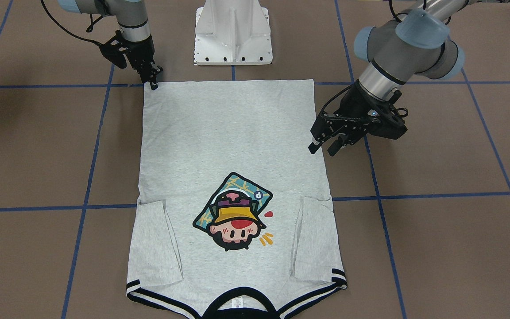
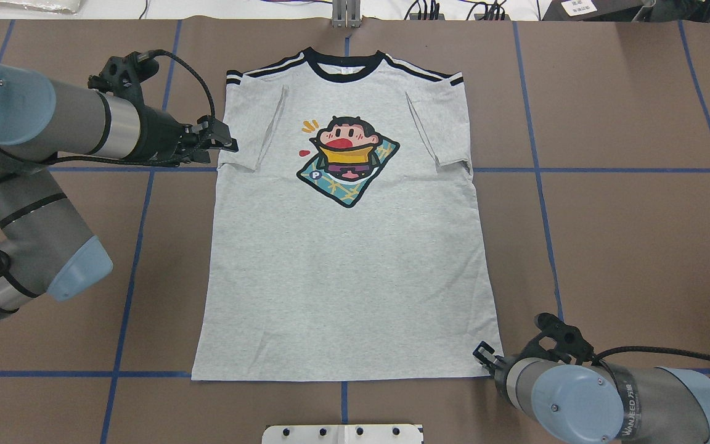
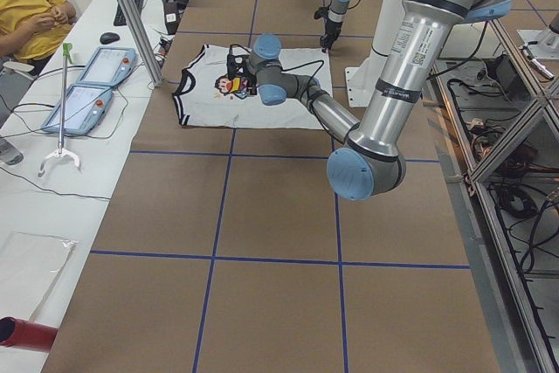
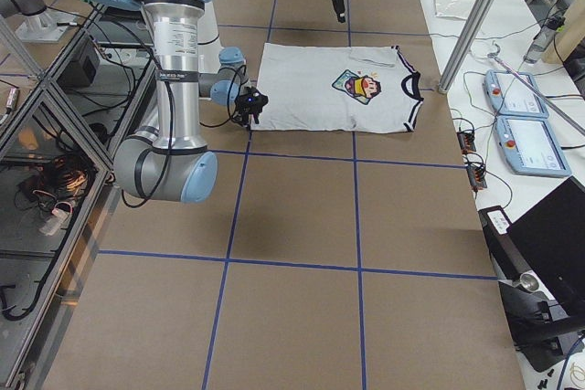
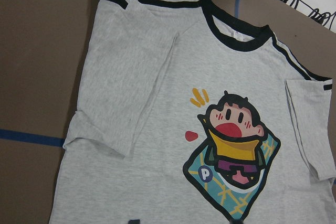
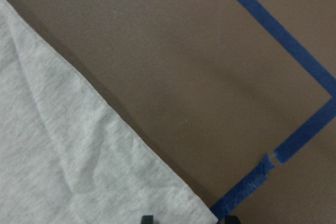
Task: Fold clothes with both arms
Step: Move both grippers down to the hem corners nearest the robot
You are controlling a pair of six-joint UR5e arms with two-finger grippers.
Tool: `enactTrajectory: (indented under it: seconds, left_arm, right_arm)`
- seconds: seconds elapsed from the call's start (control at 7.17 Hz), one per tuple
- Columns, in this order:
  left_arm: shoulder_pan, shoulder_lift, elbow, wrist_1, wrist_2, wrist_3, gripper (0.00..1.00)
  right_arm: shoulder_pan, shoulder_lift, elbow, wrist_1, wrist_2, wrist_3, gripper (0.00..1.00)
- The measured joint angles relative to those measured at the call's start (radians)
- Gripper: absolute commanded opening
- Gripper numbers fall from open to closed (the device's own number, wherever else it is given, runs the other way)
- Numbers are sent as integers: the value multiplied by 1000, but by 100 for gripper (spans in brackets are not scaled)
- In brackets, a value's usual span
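Brown table (image 1: 436, 243): T-shirt (image 1: 228, 133) corner at right claw (image 1: 153, 79).

quick headcount, nothing else
- T-shirt (image 2: 342, 290): 1, carrying 1 cartoon print (image 2: 347, 159), 1 black collar (image 2: 344, 60), 2 sleeves, one sleeve (image 2: 250, 123) plus other sleeve (image 2: 444, 129)
- robot arms: 2, left arm (image 2: 34, 129) and right arm (image 2: 601, 394)
- pincers: 2, one per arm, left pincer (image 1: 321, 149), right pincer (image 1: 153, 83)
- white pedestal (image 1: 233, 35): 1
- brown desk (image 2: 626, 246): 1
- on white side desk (image 3: 26, 216): 2 pendants, near pendant (image 3: 79, 107) and far pendant (image 3: 106, 65), 1 mouse (image 3: 109, 37), 1 grabber stick (image 3: 62, 102)
- person in yellow top (image 3: 26, 6): 1
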Motion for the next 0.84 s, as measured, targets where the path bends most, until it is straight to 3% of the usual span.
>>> enactTrajectory:
  seconds: [0.42,0.7,0.84]
  left_arm:
    - [12,1,-13,4,-3,-30,65]
    - [94,72,-86,8,18,-158,82]
    - [173,142,-141,9,68,-223,85]
  right_arm:
    - [1,-15,36,-4,2,1,0]
    - [1,-35,87,-9,9,1,0]
    - [-1,-38,100,-9,17,0,0]
